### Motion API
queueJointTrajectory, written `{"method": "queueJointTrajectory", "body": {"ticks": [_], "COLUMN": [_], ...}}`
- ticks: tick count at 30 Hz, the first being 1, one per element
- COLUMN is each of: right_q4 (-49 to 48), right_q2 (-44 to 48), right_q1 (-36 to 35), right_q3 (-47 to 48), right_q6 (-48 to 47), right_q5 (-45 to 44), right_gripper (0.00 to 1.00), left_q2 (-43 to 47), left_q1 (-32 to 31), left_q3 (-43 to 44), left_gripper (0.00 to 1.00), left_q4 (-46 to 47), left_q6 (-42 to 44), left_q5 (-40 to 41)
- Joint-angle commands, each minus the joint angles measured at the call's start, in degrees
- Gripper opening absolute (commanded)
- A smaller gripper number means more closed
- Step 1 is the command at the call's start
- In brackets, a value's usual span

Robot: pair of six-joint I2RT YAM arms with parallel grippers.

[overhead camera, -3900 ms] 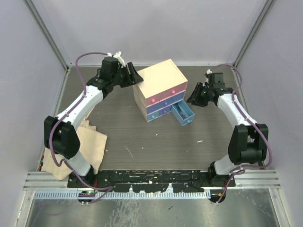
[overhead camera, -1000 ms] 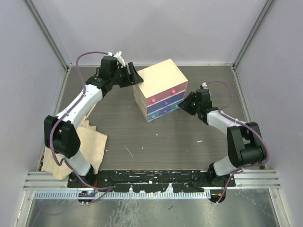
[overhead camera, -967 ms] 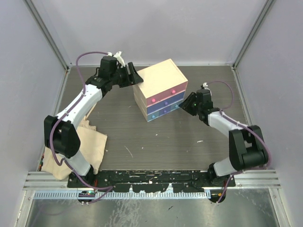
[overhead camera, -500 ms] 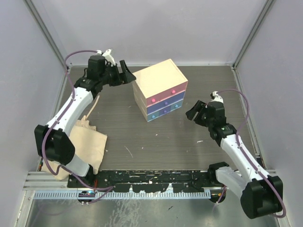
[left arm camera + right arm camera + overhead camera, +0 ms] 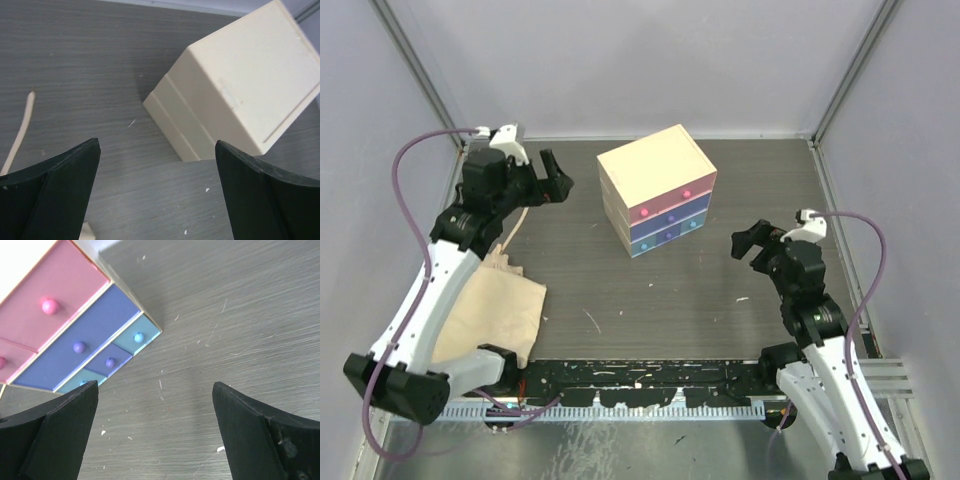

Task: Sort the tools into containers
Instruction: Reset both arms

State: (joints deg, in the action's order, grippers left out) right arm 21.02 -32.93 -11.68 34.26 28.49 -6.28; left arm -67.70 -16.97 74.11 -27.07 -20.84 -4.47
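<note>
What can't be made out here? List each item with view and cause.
- Contents of the drawers: all shut, every view.
- Chest front: left wrist view shows only plain cream sides.
- Stick: lower end lost at left wrist view's edge.
- Cloth: partly under the left arm, top view.

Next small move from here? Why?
Likely just park both arms at rest. All the chest's drawers are shut, no tool shows on the table, and the left gripper and right gripper hang open, empty, clear of the chest.
</note>
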Motion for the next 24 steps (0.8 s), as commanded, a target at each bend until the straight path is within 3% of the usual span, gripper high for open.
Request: {"method": "queueJointTrajectory", "body": {"ticks": [1,4,9,18,24], "right_q4": [-0.29,2.27,2.06,2.56,2.0], "right_q2": [6.57,11.18,17.95,16.58,16.7], "right_q1": [-0.26,-0.26,-0.22,-0.24,-0.26], "right_q3": [-1.62,-2.2,-4.07,-3.54,-3.82], "right_q6": [-1.24,-0.46,-1.85,-1.65,-1.68], "right_q5": [-9.93,-14.02,-12.91,-14.88,-14.71], "right_gripper": [1.0,1.0,1.0,1.0,1.0], "left_q2": [8.21,12.8,20.18,30.63,30.9], "left_q1": [0.12,0.11,0.18,0.14,0.18], "left_q3": [-5.22,-10.67,-18.14,-28.38,-29.53], "left_gripper": [0.98,0.98,0.98,0.98,0.98], "left_q4": [-4.31,-6.05,-8.59,-6.11,-5.12], "left_q6": [1.2,-0.44,-1.06,-1.67,-2.1], "left_q5": [13.66,23.47,27.18,28.29,27.22]}}
